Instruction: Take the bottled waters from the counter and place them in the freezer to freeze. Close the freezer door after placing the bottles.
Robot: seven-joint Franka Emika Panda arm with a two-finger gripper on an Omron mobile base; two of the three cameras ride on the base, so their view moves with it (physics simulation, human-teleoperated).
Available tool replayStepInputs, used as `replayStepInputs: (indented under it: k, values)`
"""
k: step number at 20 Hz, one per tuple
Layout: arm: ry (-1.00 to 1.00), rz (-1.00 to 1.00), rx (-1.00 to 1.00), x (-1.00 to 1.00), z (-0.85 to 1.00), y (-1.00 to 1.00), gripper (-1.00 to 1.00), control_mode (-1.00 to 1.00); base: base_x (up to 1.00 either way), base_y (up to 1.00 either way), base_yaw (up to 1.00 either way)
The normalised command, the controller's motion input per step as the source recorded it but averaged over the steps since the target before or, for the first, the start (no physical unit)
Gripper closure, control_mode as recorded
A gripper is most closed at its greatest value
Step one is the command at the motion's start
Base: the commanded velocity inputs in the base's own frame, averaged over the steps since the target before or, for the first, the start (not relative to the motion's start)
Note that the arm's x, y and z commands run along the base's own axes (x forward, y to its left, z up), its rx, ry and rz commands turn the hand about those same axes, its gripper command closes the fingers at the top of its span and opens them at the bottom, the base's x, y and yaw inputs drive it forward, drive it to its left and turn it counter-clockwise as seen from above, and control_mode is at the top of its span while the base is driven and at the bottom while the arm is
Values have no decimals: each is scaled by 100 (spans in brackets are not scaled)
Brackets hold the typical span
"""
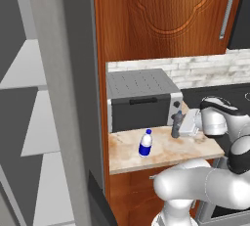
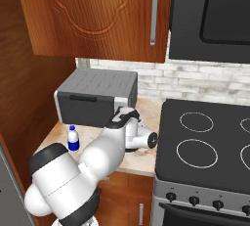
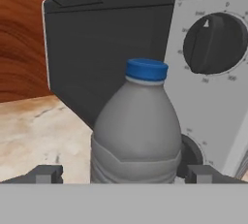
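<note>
Now the gripper [image 3: 124, 174] stands spread wide, one finger on each side of the grey bottle [image 3: 135, 131], lined up for a sideways grasp. That bottle stands upright on the table [image 1: 161, 154] just in front of the toaster oven [image 1: 141, 100], leaving little room behind. Its blue-labelled twin [image 1: 145, 143] waits nearer the open freezer [image 1: 29, 122], well apart.

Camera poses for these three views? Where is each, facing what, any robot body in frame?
Left base view: behind-left, facing counter and open freezer; arm lower right.
Right base view: behind-right, facing toaster oven and stove; arm lower left.
Hand view: on hand, facing grey bottle between open gripper tips.
Both base views share the blue-label bottle.
</note>
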Motion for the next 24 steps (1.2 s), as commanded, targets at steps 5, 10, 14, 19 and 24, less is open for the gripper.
replayStepInputs:
  k: [5, 10, 14, 19, 24]
  values:
    - [0, 0, 0, 3, 0, 0, 100, -100, 0, 0, 0]
    - [0, 0, 0, 4, 0, 0, 100, -100, 0, 0, 0]
    - [1, 0, 0, 1, 0, 0, 100, -100, 0, 0, 0]
    - [11, 0, 0, -5, 19, 6, 100, -100, 0, 0, 0]
    - [13, 0, 0, -40, 81, 3, 100, -100, 0, 0, 0]
